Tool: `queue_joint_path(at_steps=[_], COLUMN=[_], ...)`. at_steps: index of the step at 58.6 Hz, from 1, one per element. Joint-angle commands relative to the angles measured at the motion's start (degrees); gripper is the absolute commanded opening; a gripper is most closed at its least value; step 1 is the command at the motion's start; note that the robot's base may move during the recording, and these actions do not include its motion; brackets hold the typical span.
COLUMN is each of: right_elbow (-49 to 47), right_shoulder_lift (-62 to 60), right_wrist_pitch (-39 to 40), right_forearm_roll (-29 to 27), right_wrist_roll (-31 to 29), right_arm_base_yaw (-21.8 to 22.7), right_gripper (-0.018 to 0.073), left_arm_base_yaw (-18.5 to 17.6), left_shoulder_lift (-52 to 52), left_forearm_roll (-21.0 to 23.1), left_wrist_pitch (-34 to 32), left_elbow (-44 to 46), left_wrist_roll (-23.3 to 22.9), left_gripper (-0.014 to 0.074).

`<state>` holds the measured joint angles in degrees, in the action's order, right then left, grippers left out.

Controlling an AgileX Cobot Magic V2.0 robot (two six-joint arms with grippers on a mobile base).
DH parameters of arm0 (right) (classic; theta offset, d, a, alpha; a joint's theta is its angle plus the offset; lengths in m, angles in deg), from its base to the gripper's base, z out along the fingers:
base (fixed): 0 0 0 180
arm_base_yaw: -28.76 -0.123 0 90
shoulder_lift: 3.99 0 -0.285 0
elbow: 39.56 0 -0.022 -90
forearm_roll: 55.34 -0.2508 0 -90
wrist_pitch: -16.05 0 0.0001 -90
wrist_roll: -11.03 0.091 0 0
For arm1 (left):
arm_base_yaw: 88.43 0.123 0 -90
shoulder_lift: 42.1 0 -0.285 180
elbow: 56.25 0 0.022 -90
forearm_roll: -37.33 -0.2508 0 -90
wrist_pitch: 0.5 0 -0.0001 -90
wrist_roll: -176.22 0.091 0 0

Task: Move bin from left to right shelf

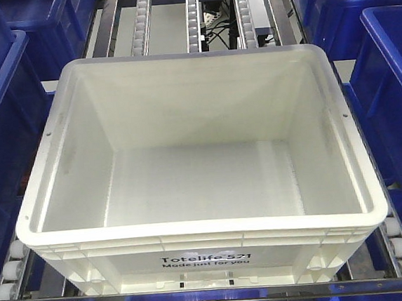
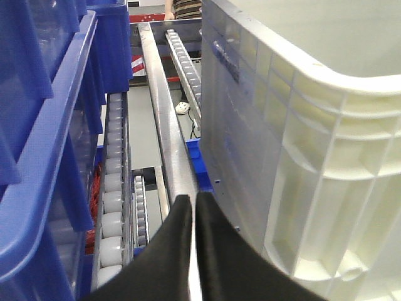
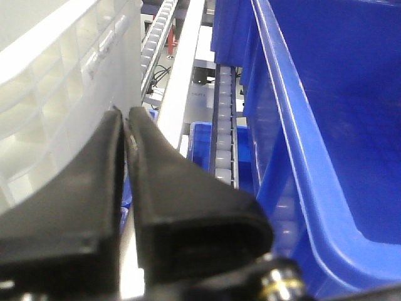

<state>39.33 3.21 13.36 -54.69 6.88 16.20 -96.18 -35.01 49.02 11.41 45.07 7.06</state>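
Note:
The bin is a large white crate, empty, sitting on the roller shelf in the middle of the front view with its black print facing me. Neither gripper shows in that view. In the left wrist view my left gripper is shut with nothing between its black fingers, low beside the bin's ribbed left wall and over a metal rail. In the right wrist view my right gripper is also shut and empty, close to the bin's right wall, in the gap before a blue crate.
Dark blue crates flank the bin closely on both sides. Roller tracks and cables lie behind it. A metal rail and rollers run along the left gap. A blue crate walls the right gap.

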Motion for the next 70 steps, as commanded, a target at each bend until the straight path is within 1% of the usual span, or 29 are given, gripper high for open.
queue_joint_path(at_steps=[1, 35, 43, 66, 70], right_elbow=[0.98, 0.98, 0.98, 0.98, 0.98], right_shoulder_lift=[-0.03, -0.03, -0.03, -0.03, -0.03], right_wrist_pitch=[4.30, 4.36, 4.36, 4.72, 4.72], right_forearm_roll=[0.33, 0.33, 0.33, 0.33, 0.33], right_wrist_roll=[-0.03, -0.03, -0.03, -0.08, -0.08], right_arm_base_yaw=[0.02, 0.02, 0.02, 0.02, 0.02], right_gripper=[-0.0008, -0.0008, -0.0008, -0.0008, -0.0008], left_arm_base_yaw=[-0.09, -0.09, -0.09, -0.09, -0.09], left_shoulder_lift=[-0.30, -0.30, -0.30, -0.30, -0.30], left_forearm_roll=[0.65, 0.59, -2.56, -2.39, -2.39], left_wrist_pitch=[-3.95, -3.96, -4.07, -4.13, -4.13], left_elbow=[-1.11, -1.11, -1.11, -1.11, -1.11], left_wrist_roll=[-0.51, -0.46, 0.01, 0.01, 0.73], left_gripper=[-0.0006, -0.0006, -0.0006, -0.0006, -0.0006])
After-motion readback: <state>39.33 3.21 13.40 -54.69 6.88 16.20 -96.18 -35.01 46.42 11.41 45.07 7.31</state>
